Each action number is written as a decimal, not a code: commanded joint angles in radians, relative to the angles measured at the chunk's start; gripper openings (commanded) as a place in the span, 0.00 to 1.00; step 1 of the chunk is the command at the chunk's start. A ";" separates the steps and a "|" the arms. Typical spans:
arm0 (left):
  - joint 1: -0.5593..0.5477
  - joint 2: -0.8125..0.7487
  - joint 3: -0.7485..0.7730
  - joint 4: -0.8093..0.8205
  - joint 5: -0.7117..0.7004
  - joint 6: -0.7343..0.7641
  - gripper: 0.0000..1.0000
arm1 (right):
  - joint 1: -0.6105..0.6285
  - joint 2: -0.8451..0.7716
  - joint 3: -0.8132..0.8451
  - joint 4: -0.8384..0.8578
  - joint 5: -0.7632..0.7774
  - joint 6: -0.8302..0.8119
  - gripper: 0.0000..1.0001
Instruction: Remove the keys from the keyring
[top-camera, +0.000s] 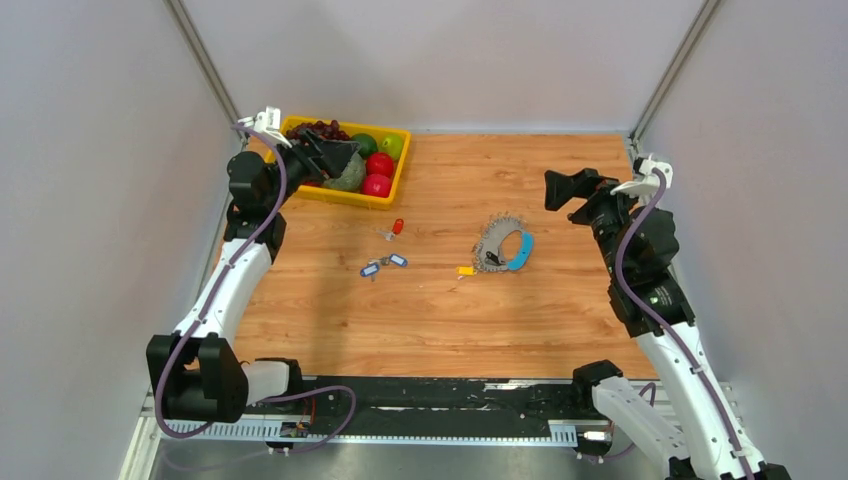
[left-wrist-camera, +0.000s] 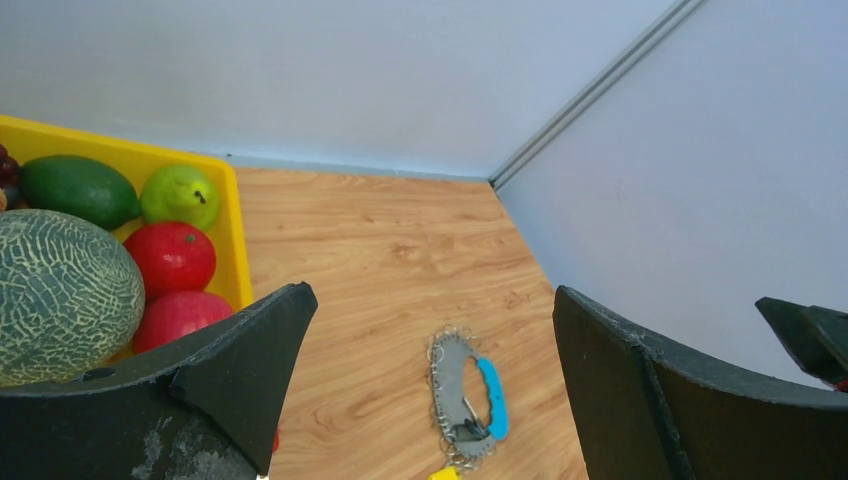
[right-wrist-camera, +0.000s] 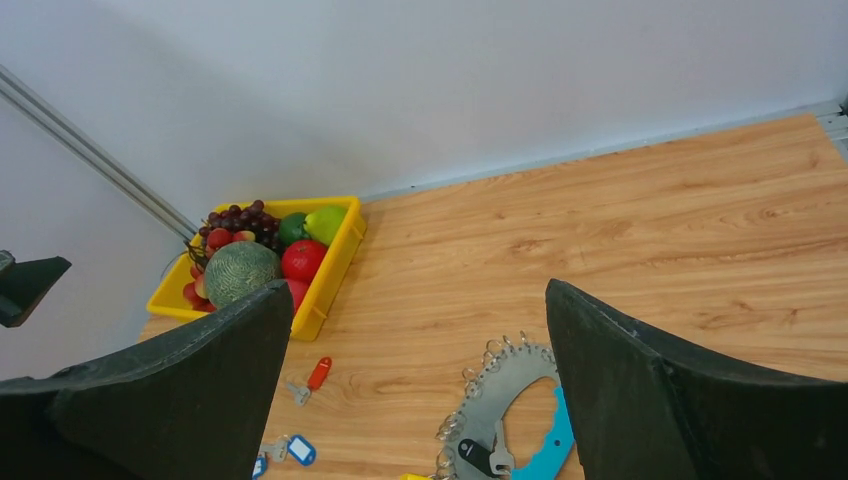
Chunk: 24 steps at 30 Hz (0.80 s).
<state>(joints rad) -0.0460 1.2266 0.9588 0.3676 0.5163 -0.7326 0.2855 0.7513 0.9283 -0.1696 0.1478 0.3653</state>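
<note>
The keyring (top-camera: 503, 246) is a flat grey crescent plate edged with small wire rings, with a bright blue grip along one arc. It lies on the wooden table right of centre and also shows in the left wrist view (left-wrist-camera: 455, 380) and the right wrist view (right-wrist-camera: 500, 395). A black-tagged key (right-wrist-camera: 480, 456) lies on the plate. A yellow-tagged key (top-camera: 466, 270) sits at its near-left end. My left gripper (top-camera: 335, 155) is open and empty, raised over the yellow tray at the far left. My right gripper (top-camera: 570, 190) is open and empty, raised to the far right of the keyring.
A yellow tray (top-camera: 345, 195) at the far left holds a melon (top-camera: 348, 175), red apples, green fruit and grapes. A loose red-tagged key (top-camera: 396, 228) and small blue-tagged keys (top-camera: 385, 265) lie left of the keyring. Walls close in on three sides.
</note>
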 joint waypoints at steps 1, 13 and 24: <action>0.000 -0.008 0.012 -0.001 -0.006 -0.001 1.00 | -0.002 -0.005 -0.019 0.005 0.005 0.012 1.00; -0.002 0.018 0.022 -0.090 -0.071 -0.006 1.00 | -0.001 0.224 0.017 -0.084 -0.033 0.028 1.00; -0.081 0.044 0.092 -0.240 -0.131 0.134 1.00 | 0.041 0.522 0.059 -0.154 -0.092 -0.016 0.93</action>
<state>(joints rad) -0.1085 1.2812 0.9981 0.1463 0.4004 -0.6552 0.2932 1.2098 0.9428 -0.2733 0.0612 0.3828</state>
